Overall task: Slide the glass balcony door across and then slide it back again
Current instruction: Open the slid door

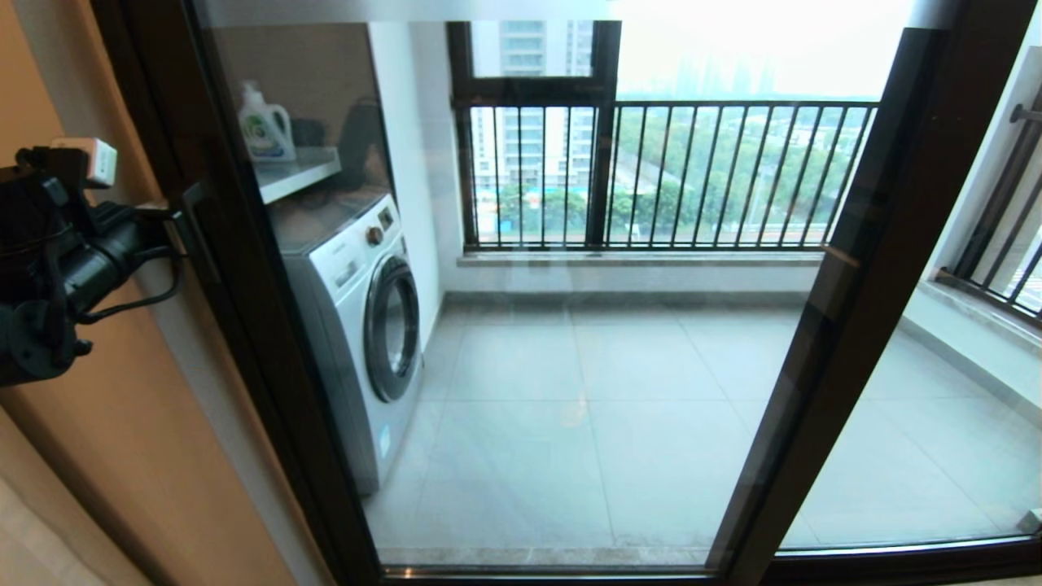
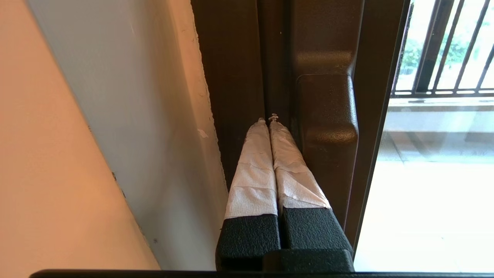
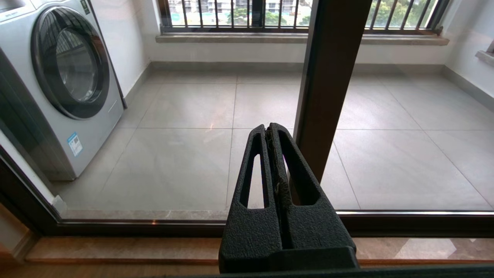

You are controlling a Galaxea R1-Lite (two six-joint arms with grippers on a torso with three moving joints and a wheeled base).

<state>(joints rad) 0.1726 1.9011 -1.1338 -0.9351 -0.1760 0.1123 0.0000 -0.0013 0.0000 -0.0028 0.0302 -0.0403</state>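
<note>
The glass balcony door [image 1: 570,366] fills the middle of the head view. Its dark brown handle post [image 1: 244,325] stands against the wall on the left. My left gripper [image 1: 177,218] reaches that post at the bar handle [image 1: 199,236]. In the left wrist view the left gripper [image 2: 270,117] is shut with nothing held, and its tape-wrapped fingers [image 2: 254,170] lie in the groove beside the handle [image 2: 328,127]. The right gripper [image 3: 269,129] is shut and empty, low in front of the glass beside the door's other post [image 3: 328,88]. It is out of the head view.
A second dark-framed glass panel [image 1: 936,407] stands to the right. Behind the glass are a washing machine [image 1: 366,325], a shelf with a detergent bottle [image 1: 264,126], a tiled balcony floor [image 1: 619,423] and a railed window [image 1: 692,171]. An orange-lit wall [image 1: 122,456] is on the left.
</note>
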